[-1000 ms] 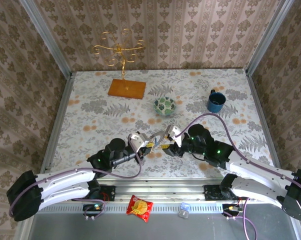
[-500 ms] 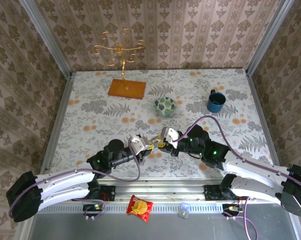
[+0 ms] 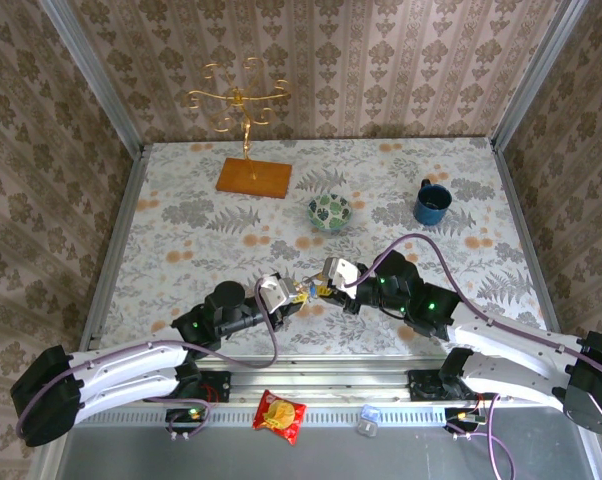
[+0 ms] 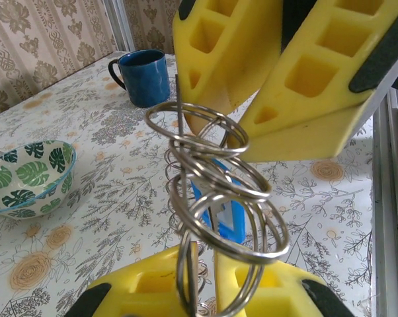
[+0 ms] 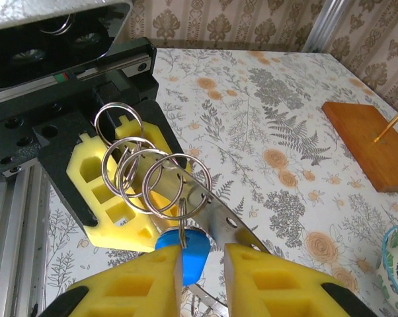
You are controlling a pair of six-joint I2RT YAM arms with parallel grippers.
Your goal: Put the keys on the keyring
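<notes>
**A:** What encloses the space?

**B:** Walls [image 3: 381,60] in beige damask wallpaper on three sides, with grey metal posts [image 3: 91,75] rising at the two far corners.

**A:** And the table?

**B:** The table [image 3: 181,225] has a pale cloth printed with grey leaves and orange flowers. A metal rail [image 3: 331,385] runs along its near edge.

**A:** What stands on it?

**B:** A gold wire stand [image 3: 239,100] sits on a wooden base [image 3: 254,177] by the far edge, left of the middle. A leaf-patterned bowl [image 3: 329,212] is near the centre. A blue mug [image 3: 432,204] is towards the right edge, well apart from the bowl.

**A:** Below the rail?

**B:** A grey ledge [image 3: 131,455] with a red-and-yellow packet [image 3: 280,415] lying on it. The light is soft and even.
</notes>
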